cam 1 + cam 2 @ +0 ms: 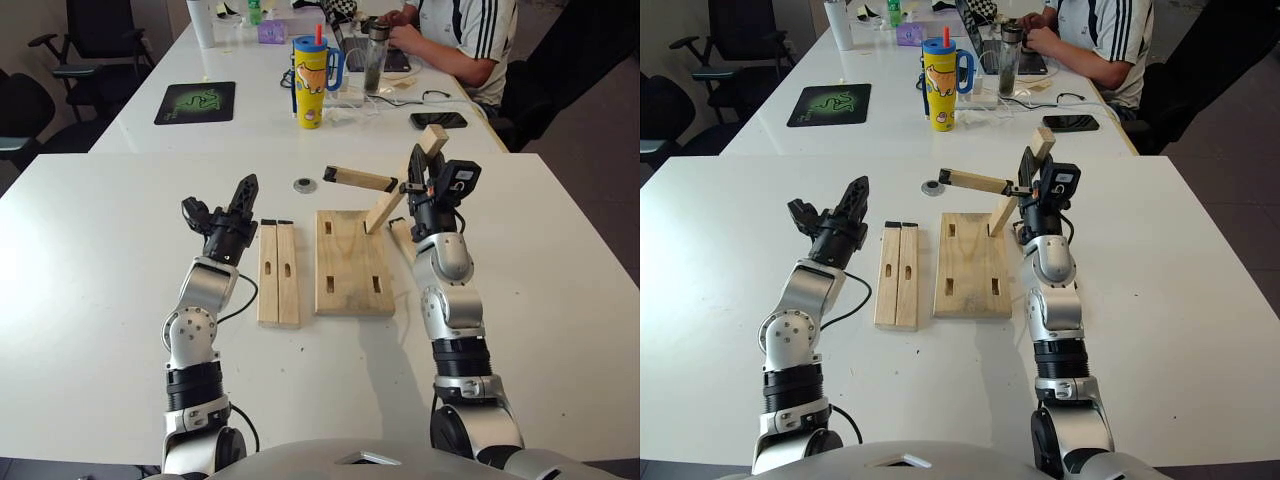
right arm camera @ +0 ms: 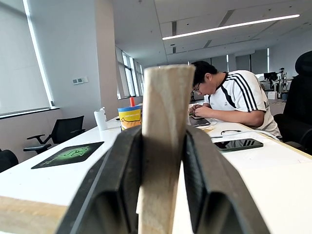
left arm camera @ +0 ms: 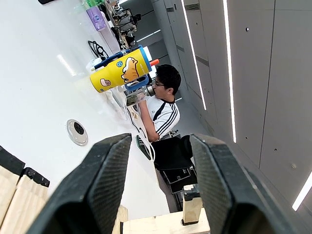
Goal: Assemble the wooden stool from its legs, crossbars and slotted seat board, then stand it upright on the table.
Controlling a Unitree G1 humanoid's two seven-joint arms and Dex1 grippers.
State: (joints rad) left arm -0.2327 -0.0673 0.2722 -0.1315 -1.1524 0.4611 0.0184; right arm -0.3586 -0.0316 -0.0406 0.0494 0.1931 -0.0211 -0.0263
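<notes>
Mid-assembly, judging by the layout: fitting the first leg. Gripping a wooden leg in the right tool, fingers clamped tight on both sides of the wood. Holding it tilted, lower end down at the far right slot of the seat board, upper end leaning away to the right. Cannot tell whether seated in the slot or merely touching beside it. Along with it, a crossbar, seemingly joined near the leg's middle and jutting left above the board.

On the other side, hovering with the left tool spread open and empty, just beside two slotted pieces. Those lying flat, side by side and touching, on the surface left of the board.

Next, probably: swinging the leg upright, lining its end with the slot and pressing straight down. Likely worth steadying the flat board with the left tool against sliding.

As for containers, well behind the work: a lidded yellow tumbler with a red straw and a dark bottle, contents of both impossible to tell.
</notes>
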